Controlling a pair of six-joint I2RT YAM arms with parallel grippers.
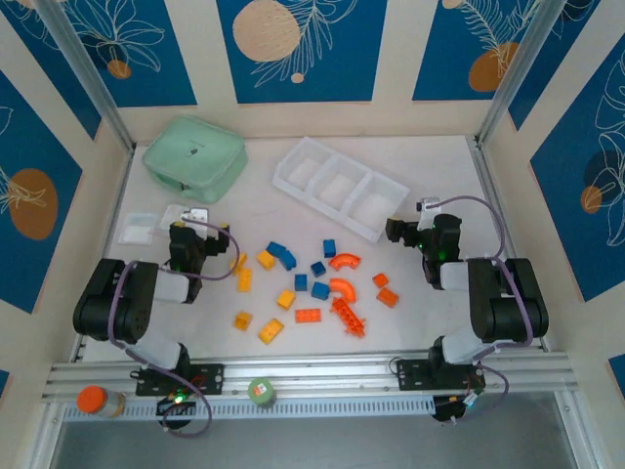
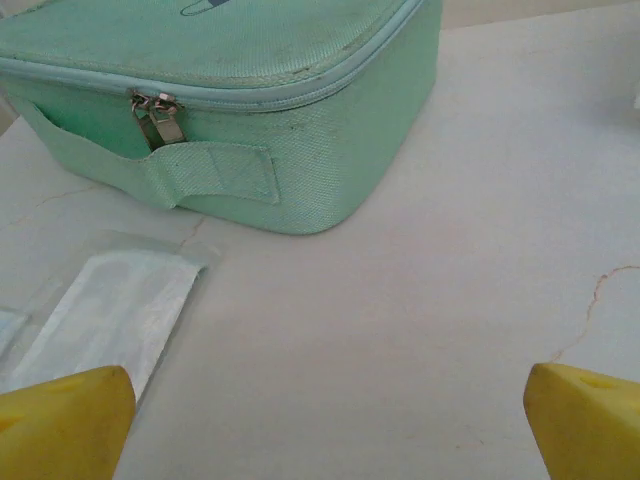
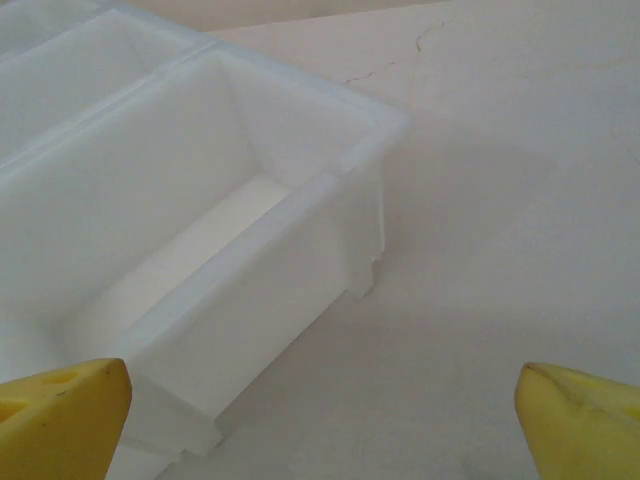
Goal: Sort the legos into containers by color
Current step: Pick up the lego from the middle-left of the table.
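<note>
At the opening step: legos (image 1: 319, 290) loose mid-bench, containers (image 1: 339, 188) near far edge unfilled. Holding nothing, both jaws spread wide. Next, likely: lower onto one, clench.

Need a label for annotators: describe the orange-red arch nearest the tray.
Find the long white tray at the table's far side. Between it and the arms lies the scatter of legos; the orange-red arch is the curved brick closest to the tray's right end. Its twin arch sits just nearer the arms, and the blue arch lies further left.
</note>
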